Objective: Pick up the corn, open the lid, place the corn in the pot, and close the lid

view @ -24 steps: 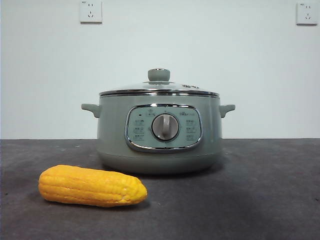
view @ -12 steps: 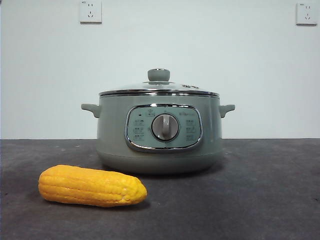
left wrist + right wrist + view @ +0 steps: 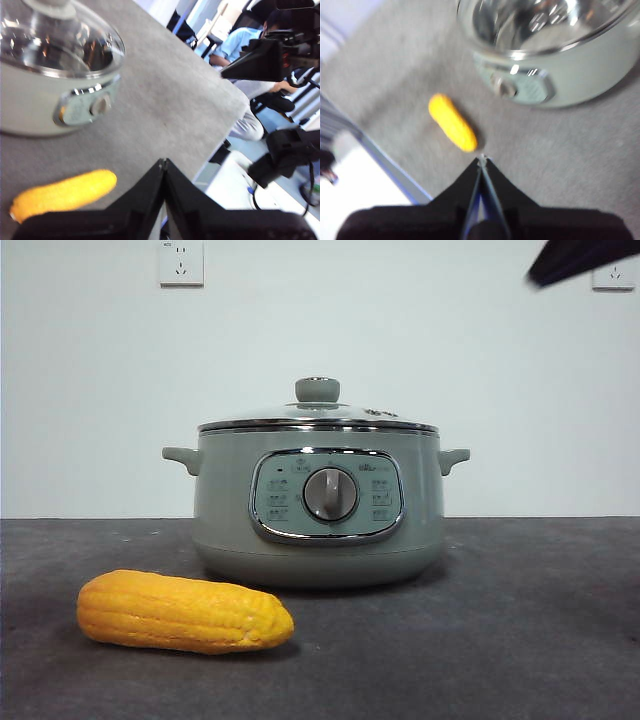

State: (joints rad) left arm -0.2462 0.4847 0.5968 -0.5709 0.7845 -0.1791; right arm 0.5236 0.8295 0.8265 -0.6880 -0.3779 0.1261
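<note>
1. corn [image 3: 185, 612] lies on its side on the dark grey table [image 3: 520, 620], tapered end toward the pot's side, in front of and to the side of the pot, close but not touching; also seen in left wrist view [image 3: 62, 194] and right wrist view [image 3: 452, 122]
2. pot [image 3: 318, 502] sits upright mid-table, control panel and silver dial [image 3: 330, 494] facing the front camera, two small side handles showing
3. lid [image 3: 318, 412] sits closed on the pot, pale green knob [image 3: 318, 390] on top; glass dome reflects light in both wrist views
4. white wall behind, two wall sockets [image 3: 181, 262] up high; left wrist view shows a person in a light blue shirt [image 3: 237, 47] and black equipment past the table edge
5. left gripper [image 3: 164, 167] is above the table, off the corn, well apart from the pot; jaws pressed together, holding nothing
6. right gripper [image 3: 482, 160] is up over the table well away from the corn, blurred; jaws pressed together at the tips, empty
7. front view shows only a black arm tip [image 3: 580, 258] at the top corner, the right gripper
</note>
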